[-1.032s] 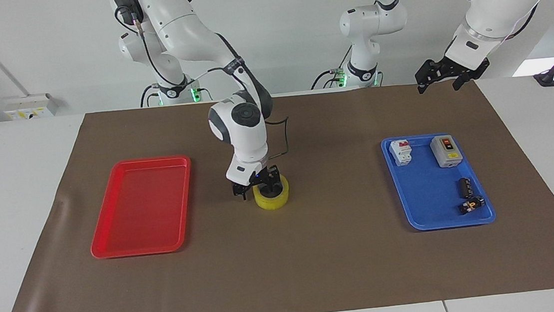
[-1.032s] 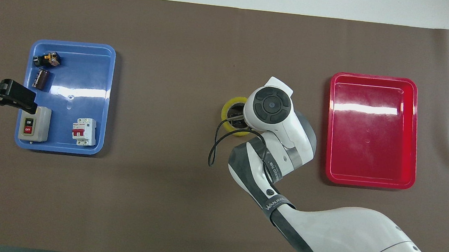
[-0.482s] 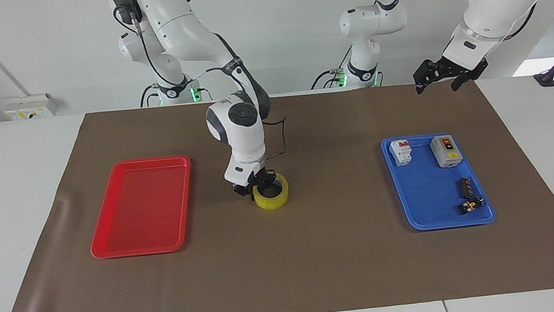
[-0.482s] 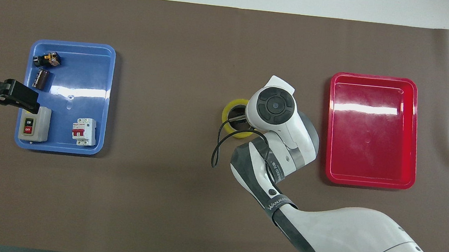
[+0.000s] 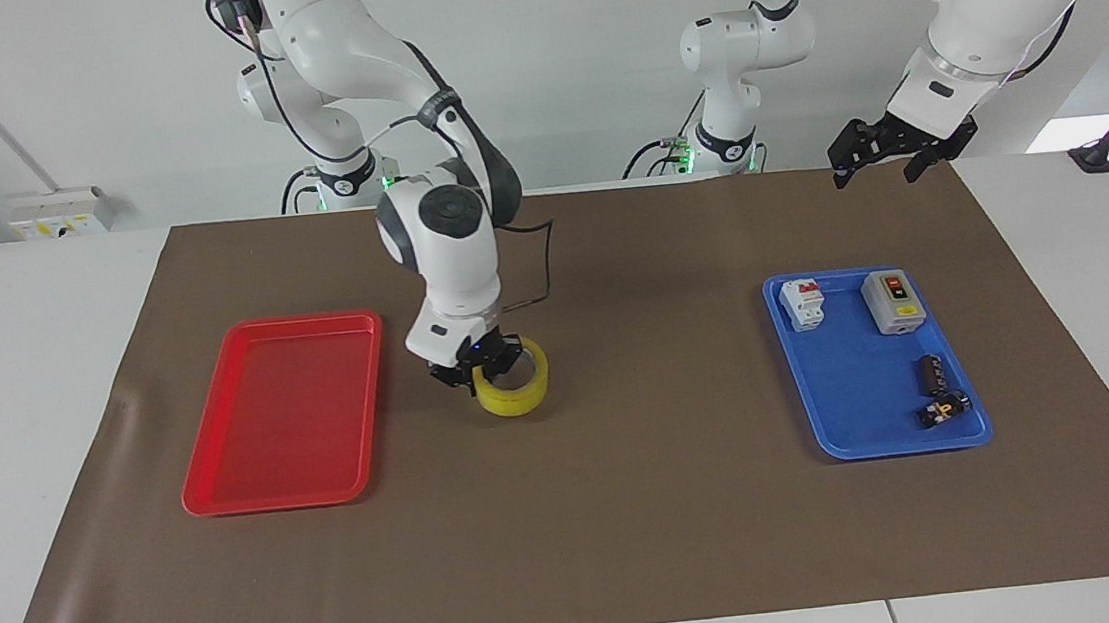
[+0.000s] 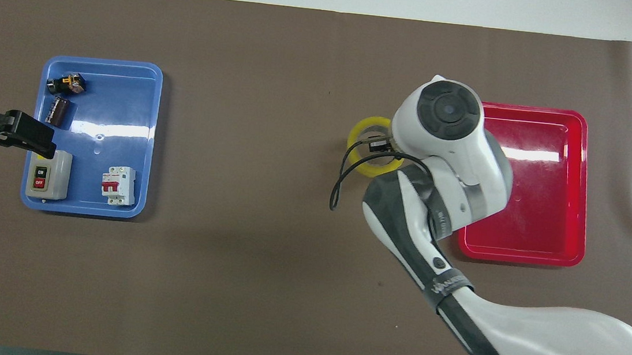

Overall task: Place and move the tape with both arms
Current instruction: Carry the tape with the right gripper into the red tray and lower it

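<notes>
The tape [image 5: 514, 387] is being held in the clenched right gripper [image 5: 476, 365], one finger inside the ring and one against its outer wall, and is being carried above the brown mat [image 5: 635, 545] toward the red tray [image 5: 228, 486]. Compared with half a second earlier, the roll is being shown lifted off the mat and shifted toward the right arm's end of the table; a second earlier it was still resting near the mat's middle. In the overhead view the tape [image 6: 366, 154] is being shown just beside the red tray [image 6: 517, 254], not yet over it. The transfer is thus judged to be under way, with the set-down in the tray remaining. The left gripper [image 5: 877, 151] is being kept waiting, raised over the mat's edge near the blue tray [image 5: 857, 446]; its fingers are spread.
</notes>
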You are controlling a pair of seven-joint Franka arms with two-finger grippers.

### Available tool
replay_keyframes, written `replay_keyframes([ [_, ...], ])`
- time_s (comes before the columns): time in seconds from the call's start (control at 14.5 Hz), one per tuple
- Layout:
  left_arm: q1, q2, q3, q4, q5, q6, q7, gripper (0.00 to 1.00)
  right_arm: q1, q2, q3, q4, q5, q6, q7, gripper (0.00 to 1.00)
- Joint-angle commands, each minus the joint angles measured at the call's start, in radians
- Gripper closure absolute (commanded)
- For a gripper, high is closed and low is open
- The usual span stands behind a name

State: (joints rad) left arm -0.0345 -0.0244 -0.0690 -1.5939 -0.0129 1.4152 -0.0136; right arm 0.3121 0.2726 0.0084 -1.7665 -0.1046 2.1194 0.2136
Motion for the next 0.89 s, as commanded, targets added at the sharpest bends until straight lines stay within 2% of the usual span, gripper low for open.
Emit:
replay_keyframes([
  [0.0,-0.007,-0.022,0.008,-0.020,-0.016,0.013,0.015,0.00,-0.181,-0.101,0.015,-0.039,-0.004,-0.071,-0.194,1.00],
  [0.14,-0.016,-0.020,0.008,-0.015,-0.010,0.016,0.015,0.00,-0.292,-0.121,0.015,-0.088,-0.003,-0.101,-0.360,1.00],
  [0.34,-0.016,-0.022,0.008,-0.015,-0.010,0.014,0.012,0.00,-0.404,-0.156,0.016,-0.227,0.000,0.046,-0.480,1.00],
  [0.55,-0.010,-0.022,0.008,-0.017,-0.010,0.013,0.012,0.00,-0.435,-0.202,0.016,-0.397,0.009,0.229,-0.494,1.00],
  [0.83,-0.001,-0.022,0.008,-0.017,-0.010,0.013,0.012,0.00,-0.438,-0.199,0.016,-0.454,0.019,0.270,-0.479,1.00],
])
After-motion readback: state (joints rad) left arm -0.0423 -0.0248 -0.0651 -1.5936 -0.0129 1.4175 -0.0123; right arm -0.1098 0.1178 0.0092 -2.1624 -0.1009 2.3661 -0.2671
